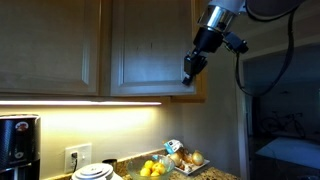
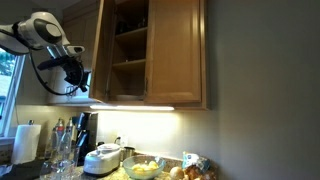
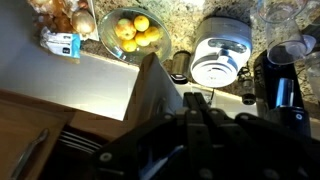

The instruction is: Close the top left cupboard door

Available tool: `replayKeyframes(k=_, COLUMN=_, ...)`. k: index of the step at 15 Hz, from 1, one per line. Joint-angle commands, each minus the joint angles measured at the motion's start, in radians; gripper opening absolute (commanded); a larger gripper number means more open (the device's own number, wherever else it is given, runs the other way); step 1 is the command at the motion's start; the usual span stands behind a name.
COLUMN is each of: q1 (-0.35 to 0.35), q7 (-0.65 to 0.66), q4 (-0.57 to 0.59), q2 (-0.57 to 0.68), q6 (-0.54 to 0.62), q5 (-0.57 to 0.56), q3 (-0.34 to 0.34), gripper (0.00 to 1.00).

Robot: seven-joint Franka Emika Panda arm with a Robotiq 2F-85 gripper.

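Note:
The top left cupboard door stands swung open. In an exterior view I see its raised-panel face; in an exterior view it shows nearly edge-on, with the cupboard's shelves behind it. My gripper is at the door's free edge near its lower corner, and it shows to the left of the door in an exterior view. In the wrist view the fingers are pressed together and empty beside the tan door edge. A wooden face with a silver bar handle lies at lower left.
A wider matching door is closed beside the opening. The counter below holds a bowl of yellow fruit, a white rice cooker, a coffee maker, glasses and snack packs. Another cupboard door is closed.

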Motion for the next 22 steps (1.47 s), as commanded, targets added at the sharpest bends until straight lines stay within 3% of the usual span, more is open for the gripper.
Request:
replayKeyframes(k=1, q1=-0.035, q7=-0.010, q4=0.004, q2=0.012, q6=0.089, q5=-0.024, q3=-0.068, gripper=0.05)
replayKeyframes(k=8, q1=-0.106, q7=-0.097, q4=0.120, q2=0.163, q6=0.290, q5=-0.028, q3=-0.195, gripper=0.06)
replayKeyframes(k=12, q1=-0.100, q7=-0.132, q4=0.193, q2=0.260, q6=0.340, q5=-0.011, q3=-0.225, gripper=0.06)
replayKeyframes(k=16, q1=-0.058, q7=-0.163, q4=0.128, q2=0.243, q6=0.324, q5=0.019, q3=-0.223, gripper=0.05)
replayKeyframes(k=19, q1=0.003, q7=-0.212, q4=0.033, q2=0.189, q6=0.294, q5=0.101, q3=-0.235, gripper=0.06)
replayKeyframes(k=20, q1=0.012, q7=-0.208, q4=-0.005, q2=0.168, q6=0.287, q5=0.119, q3=-0.231, gripper=0.31)
replayKeyframes(k=22, q1=0.025, q7=-0.184, q4=-0.072, q2=0.132, q6=0.266, q5=0.154, q3=-0.227, gripper=0.35)
